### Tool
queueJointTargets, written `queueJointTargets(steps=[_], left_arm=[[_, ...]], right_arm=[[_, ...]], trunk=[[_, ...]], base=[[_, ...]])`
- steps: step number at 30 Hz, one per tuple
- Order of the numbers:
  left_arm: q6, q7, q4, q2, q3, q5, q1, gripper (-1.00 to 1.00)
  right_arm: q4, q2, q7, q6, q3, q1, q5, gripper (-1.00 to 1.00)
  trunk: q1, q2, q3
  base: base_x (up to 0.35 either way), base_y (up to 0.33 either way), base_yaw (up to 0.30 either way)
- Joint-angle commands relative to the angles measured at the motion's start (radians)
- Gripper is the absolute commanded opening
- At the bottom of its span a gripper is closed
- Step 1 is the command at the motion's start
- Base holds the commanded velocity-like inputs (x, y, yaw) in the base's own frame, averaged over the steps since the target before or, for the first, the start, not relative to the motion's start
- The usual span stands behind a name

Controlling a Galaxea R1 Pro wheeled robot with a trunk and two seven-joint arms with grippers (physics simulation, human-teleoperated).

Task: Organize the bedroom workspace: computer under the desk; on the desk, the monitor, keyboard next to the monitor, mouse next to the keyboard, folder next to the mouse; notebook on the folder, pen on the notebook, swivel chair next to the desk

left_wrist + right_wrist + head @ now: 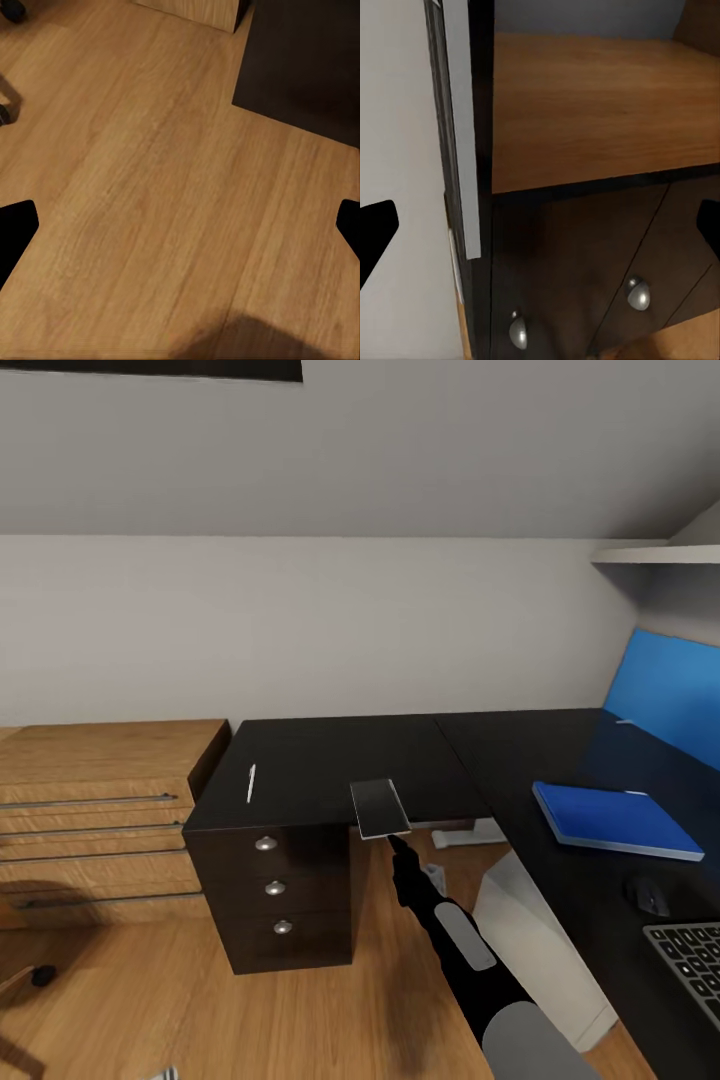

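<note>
R gripper point(392, 840) open at the notebook's near edge at the desk point(330, 760) edge, pen point(251, 782) well to its left, L jaws wide apart over floor; judgement: lift clear w/o tilting, carry right, set flat on folder point(615, 818).

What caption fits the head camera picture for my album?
Right pincer reaches for the notebook on the desk, pen and blue folder waiting.

White pen point(251, 782) lies on the glossy black desk point(330, 760), centre-left of frame. Flat blue folder point(615, 818) sits at right. Below it, small black mouse point(651, 896), then dark keyboard point(693, 960).
</note>
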Motion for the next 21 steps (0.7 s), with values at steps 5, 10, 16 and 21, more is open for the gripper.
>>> queueJointTargets(steps=[5,10,16,21], left_arm=[[0.002,0.0,0.013,0.001,0.0,0.007,0.0,1.0],[0.002,0.0,0.025,0.002,-0.002,0.006,0.0,1.0],[0.002,0.001,0.029,0.003,-0.002,0.006,0.0,1.0],[0.002,0.001,0.029,0.003,-0.001,0.007,0.0,1.0]], right_arm=[[-0.003,0.0,0.001,0.001,-0.002,-0.001,0.006,1.0],[-0.005,0.0,0.001,0.001,-0.002,-0.001,0.008,1.0],[-0.005,0.0,0.001,0.001,-0.002,-0.001,0.008,1.0],[-0.005,0.0,0.001,0.002,-0.002,-0.001,0.007,1.0]], trunk=[[0.0,0.0,-0.001],[0.0,0.0,-0.001],[0.0,0.0,-0.001],[0.0,0.0,-0.001]], base=[[0.039,0.0,0.0],[0.106,0.0,0.0],[0.07,0.018,0.0],[0.164,0.06,0.0]])
